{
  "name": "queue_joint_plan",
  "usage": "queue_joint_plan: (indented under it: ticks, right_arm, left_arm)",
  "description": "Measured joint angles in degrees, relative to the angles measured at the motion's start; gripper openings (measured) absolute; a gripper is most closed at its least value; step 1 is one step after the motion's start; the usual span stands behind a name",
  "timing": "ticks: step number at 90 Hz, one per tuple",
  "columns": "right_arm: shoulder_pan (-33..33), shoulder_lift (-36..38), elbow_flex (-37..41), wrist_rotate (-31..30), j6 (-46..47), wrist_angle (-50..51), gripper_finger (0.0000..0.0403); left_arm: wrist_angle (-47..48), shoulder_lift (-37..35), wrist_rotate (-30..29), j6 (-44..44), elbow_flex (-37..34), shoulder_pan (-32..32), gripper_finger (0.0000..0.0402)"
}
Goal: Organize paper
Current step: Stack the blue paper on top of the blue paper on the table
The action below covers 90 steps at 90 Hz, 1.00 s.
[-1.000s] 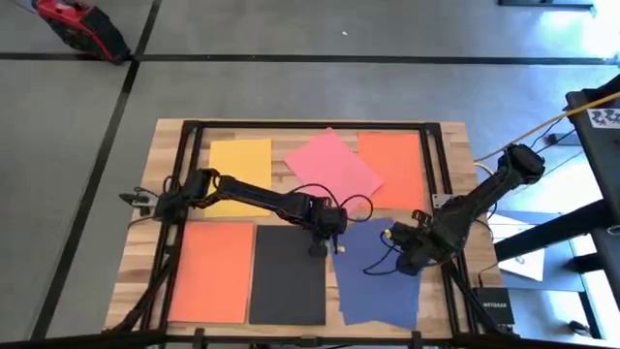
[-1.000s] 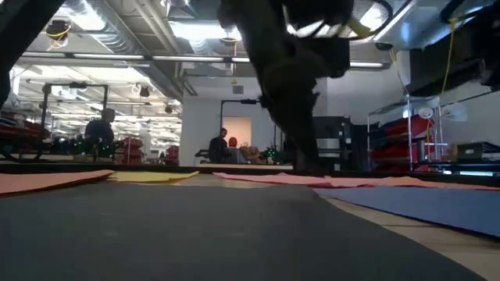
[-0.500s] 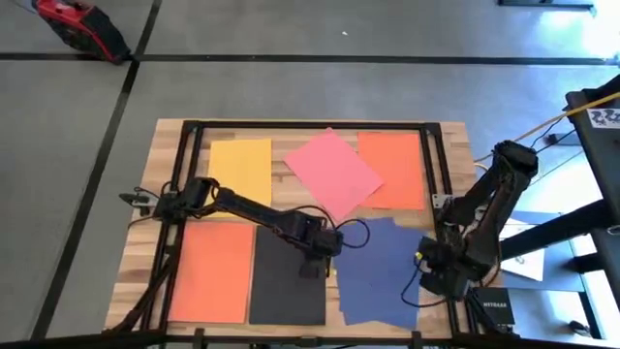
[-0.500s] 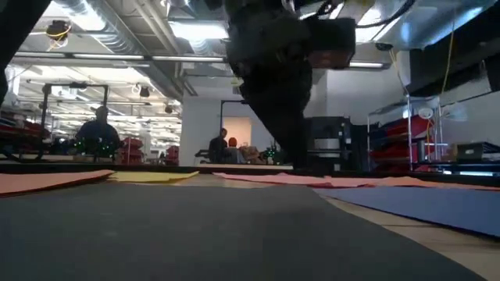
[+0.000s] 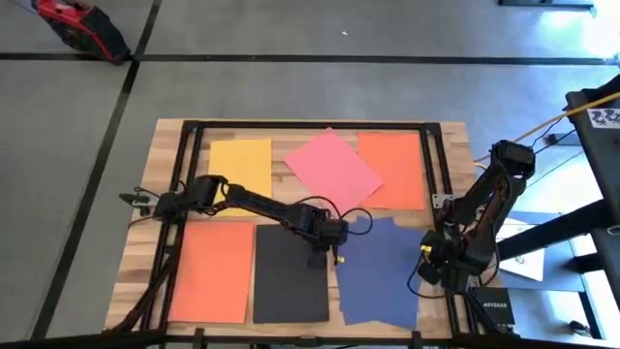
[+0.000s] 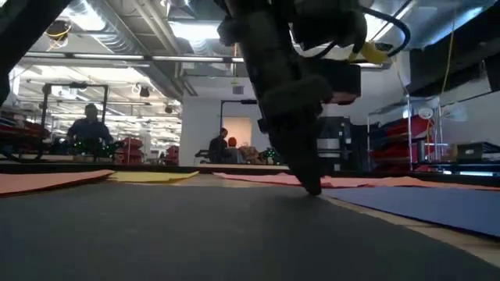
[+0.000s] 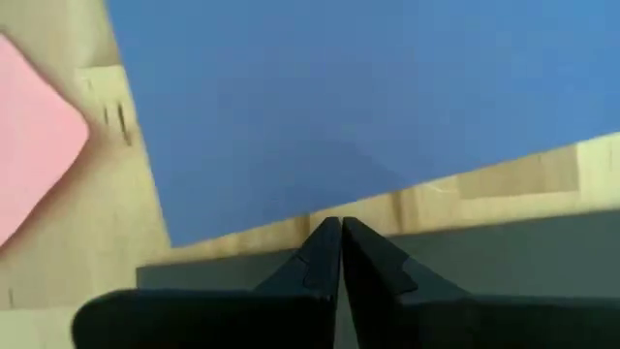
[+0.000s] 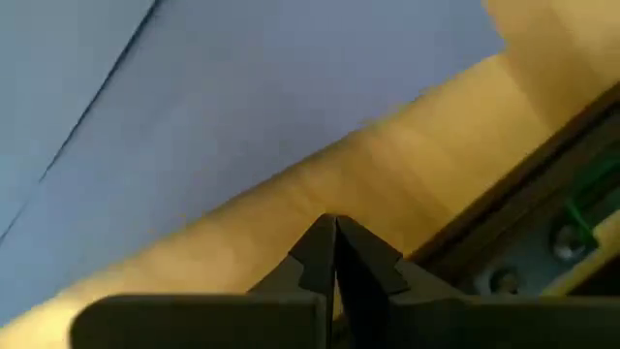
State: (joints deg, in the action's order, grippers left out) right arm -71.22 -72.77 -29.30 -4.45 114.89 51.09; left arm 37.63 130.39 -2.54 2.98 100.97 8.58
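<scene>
- Left tool (image 5: 325, 254): fingers pressed together with nothing between them, tip down on the black sheet (image 5: 289, 281) at its right edge, just beside the dark blue paper (image 5: 380, 271). In the left wrist view the closed fingertips (image 7: 334, 237) sit on the black sheet with a narrow strip of bare table between it and the dark blue paper (image 7: 358, 97).
- Left tool in the low view (image 6: 311, 187): touching the black sheet (image 6: 195, 234) that fills the foreground.
- Right tool (image 5: 438, 267): fingers closed and empty, at the right edge of the table (image 5: 450, 174), just beside the right edge of the dark blue paper. The right wrist view shows its closed tips (image 8: 334, 247) over bare wood, the blue paper (image 8: 242, 97) close ahead.
- Black sheet: front centre of the table, squared to its edge.
- Dark blue paper: front right, slightly skewed; seems to be more than one sheet overlapped.
- Orange sheet (image 5: 211, 269): front left, touching or just beside the black sheet's left edge.
- Yellow sheet (image 5: 240, 173): back left, partly under the left arm.
- Pink sheet (image 5: 332, 173): back centre, rotated, overlapping the second orange sheet (image 5: 395, 167) at back right.
</scene>
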Motion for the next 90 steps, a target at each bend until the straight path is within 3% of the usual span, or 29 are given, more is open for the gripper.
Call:
queue_joint_plan:
  ticks: [48, 90]
  right_arm:
    - [1.2, 0.0, 1.5, -2.1, 1.6, -1.2, 0.0]
    - [1.1, -0.1, 1.6, -2.1, 1.6, -1.4, 0.0]
  left_arm:
    - [-5.4, 0.1, 0.5, -0.5, -0.2, -0.5, 0.0]
    - [1.7, 0.0, 0.4, 1.4, -0.1, -0.3, 0.0]
